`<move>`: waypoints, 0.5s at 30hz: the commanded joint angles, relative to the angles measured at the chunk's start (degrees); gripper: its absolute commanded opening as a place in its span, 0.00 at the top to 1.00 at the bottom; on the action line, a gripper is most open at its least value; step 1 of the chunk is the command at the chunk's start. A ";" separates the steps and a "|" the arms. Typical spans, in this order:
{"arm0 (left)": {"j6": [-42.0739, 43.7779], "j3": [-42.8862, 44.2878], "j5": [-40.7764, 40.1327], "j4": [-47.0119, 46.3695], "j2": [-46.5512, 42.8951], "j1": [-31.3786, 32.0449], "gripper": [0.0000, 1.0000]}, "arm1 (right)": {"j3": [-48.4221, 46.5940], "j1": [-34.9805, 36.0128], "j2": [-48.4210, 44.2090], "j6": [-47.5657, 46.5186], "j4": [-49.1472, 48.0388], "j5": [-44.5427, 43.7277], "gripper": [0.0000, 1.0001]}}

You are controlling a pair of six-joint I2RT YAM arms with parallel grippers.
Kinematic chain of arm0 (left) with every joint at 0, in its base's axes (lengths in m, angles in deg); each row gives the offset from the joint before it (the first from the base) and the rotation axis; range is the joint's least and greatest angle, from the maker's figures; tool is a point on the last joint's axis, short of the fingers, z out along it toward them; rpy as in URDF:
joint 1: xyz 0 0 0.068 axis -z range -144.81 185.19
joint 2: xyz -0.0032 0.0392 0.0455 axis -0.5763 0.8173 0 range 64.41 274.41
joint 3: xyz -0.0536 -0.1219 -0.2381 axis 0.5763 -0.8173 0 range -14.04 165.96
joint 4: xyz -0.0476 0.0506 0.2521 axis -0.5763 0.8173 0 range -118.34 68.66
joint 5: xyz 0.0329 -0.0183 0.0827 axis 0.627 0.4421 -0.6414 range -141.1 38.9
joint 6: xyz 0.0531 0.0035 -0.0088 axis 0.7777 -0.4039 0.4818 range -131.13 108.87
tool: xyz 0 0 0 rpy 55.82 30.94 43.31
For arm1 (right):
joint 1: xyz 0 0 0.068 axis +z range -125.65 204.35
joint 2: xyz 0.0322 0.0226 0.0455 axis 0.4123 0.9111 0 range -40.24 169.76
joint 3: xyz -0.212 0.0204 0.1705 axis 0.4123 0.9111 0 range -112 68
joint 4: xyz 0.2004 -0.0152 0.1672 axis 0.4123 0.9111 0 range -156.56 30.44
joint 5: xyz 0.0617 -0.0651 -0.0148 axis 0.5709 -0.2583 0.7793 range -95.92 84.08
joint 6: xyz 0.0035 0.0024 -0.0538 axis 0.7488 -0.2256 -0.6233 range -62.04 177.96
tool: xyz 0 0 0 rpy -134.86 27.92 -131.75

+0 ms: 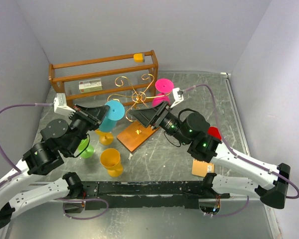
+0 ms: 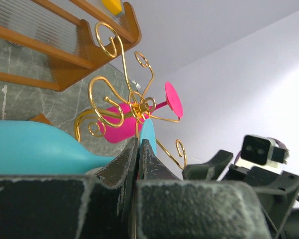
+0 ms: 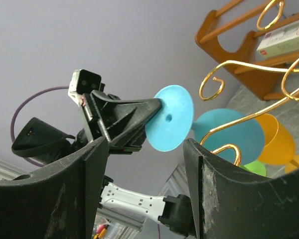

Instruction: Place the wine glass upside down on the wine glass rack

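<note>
wine glass (image 3: 172, 119) clenched in left pincer (image 3: 155, 107) shows clearest from right wrist; right pincer (image 3: 145, 143) released.

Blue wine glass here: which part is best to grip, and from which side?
The stem, from the side, square across it, as the left pincer holds it now. The blue wine glass is held upside down; its bowl and flat foot flare too wide, and the thin stem between them fits shut jaws.
</note>
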 commanded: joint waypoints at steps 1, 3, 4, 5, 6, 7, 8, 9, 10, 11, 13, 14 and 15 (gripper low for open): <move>-0.46 -0.77 -4.80 -8.41 1.50 0.09 0.93 | 0.43 0.03 -2.14 -4.26 -1.86 -1.51 0.38; -0.47 -0.90 -5.25 -10.53 2.50 0.09 0.93 | 0.52 -0.05 -2.59 -5.15 -1.71 -1.51 0.38; -0.70 -0.88 -5.37 -11.19 3.08 0.08 0.93 | 0.52 -0.01 -2.77 -5.61 -1.62 -1.51 0.38; -0.87 -0.83 -5.44 -11.76 3.76 0.08 0.93 | 0.52 -0.01 -3.05 -5.89 -1.45 -1.64 0.38; -0.96 -0.81 -5.46 -12.30 4.38 0.10 0.93 | 0.60 0.00 -3.26 -6.15 -1.23 -1.79 0.38; -1.02 -0.74 -5.50 -12.80 5.07 0.08 0.93 | 0.61 -0.05 -3.57 -6.48 -1.02 -2.04 0.38; -1.07 -0.65 -5.64 -13.37 5.72 0.12 0.93 | 0.73 -0.05 -3.87 -6.73 -0.72 -2.46 0.38; -1.03 -0.64 -5.61 -14.08 6.37 0.10 0.93 | 0.70 0.00 -4.23 -6.95 -0.45 -2.82 0.38; -0.95 -0.64 -5.59 -14.72 7.09 0.08 0.93 | 0.74 0.00 -4.64 -7.15 -0.18 -3.23 0.38; -0.92 -0.70 -5.72 -15.33 7.72 0.05 0.93 | 0.78 -0.04 -5.08 -7.31 0.20 -3.71 0.38; -0.85 -0.64 -6.30 -16.22 9.36 0.09 0.93 | 0.86 -0.03 -6.11 -7.54 1.10 -4.64 0.38; -0.59 -0.63 -6.70 -16.84 9.78 0.11 0.93 | 0.87 -0.03 -6.55 -7.63 1.58 -5.15 0.38; -0.04 -0.64 -7.35 -17.64 10.25 0.08 0.93 | 0.94 0.01 -6.99 -7.72 1.84 -5.66 0.38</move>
